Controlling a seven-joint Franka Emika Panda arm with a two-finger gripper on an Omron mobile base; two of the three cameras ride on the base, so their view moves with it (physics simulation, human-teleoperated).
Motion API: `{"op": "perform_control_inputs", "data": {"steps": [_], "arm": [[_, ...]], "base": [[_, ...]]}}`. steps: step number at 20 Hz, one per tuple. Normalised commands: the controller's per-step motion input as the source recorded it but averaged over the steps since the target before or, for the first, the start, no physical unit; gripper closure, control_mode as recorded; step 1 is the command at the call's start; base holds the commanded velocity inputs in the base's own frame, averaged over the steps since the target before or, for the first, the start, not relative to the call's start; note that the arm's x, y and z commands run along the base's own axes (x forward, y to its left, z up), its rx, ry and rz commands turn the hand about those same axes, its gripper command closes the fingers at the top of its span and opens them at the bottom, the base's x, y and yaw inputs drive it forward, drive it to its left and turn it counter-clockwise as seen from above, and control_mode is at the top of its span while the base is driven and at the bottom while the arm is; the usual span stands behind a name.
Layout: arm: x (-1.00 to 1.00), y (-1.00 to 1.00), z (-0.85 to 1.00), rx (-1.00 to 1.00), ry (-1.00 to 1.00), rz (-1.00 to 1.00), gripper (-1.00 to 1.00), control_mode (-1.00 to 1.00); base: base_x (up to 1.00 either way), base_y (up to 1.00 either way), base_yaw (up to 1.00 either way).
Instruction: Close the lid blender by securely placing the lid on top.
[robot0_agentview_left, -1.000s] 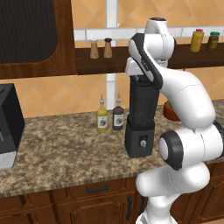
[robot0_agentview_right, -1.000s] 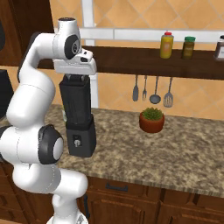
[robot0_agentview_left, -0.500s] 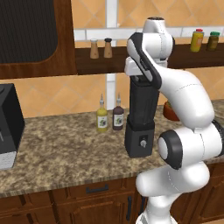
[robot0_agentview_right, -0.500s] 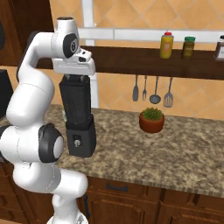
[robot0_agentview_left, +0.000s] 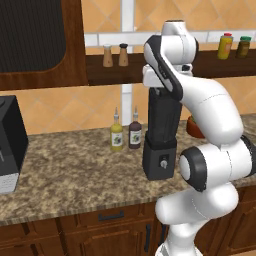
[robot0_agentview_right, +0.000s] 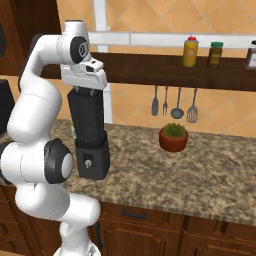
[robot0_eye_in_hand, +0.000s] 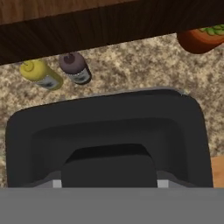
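The blender stands on the stone counter, a black boxy base with a round front knob under a tall dark jar. My gripper sits straight down on the jar's mouth, also seen as the gripper from the right. In the hand view the black squarish lid lies directly beneath the hand, its rim lined up square and a raised dark block at its middle. My fingers are hidden by the hand and the lid, so their state is unclear.
A yellow bottle and a dark bottle stand just left of the blender. A potted plant sits to its right. A black appliance is at far left. A wooden shelf runs close above, utensils hanging below it.
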Motion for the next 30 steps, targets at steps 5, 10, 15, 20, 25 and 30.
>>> {"op": "perform_control_inputs", "data": {"steps": [5, 10, 15, 20, 25, 30], "arm": [[-0.14, 0.00, -0.59, 0.00, 0.00, 0.00, 1.00, -1.00], [-0.04, 0.00, -0.36, 0.00, -0.01, 0.00, -1.00, -1.00], [-0.02, 0.00, 0.00, 0.00, -0.04, 0.00, -1.00, -1.00], [0.00, -0.01, 0.00, 0.00, -0.05, 0.00, -1.00, -1.00], [-0.36, -0.05, 0.00, 0.00, -0.14, 0.00, -1.00, -1.00], [-0.73, 0.00, 0.17, 0.00, -0.19, 0.00, -1.00, -1.00]], "base": [[0.00, 0.00, 0.00], [0.00, 0.00, 0.00], [0.00, 0.00, 0.00], [0.00, 0.00, 0.00], [0.00, 0.00, 0.00], [0.00, 0.00, 0.00]]}}
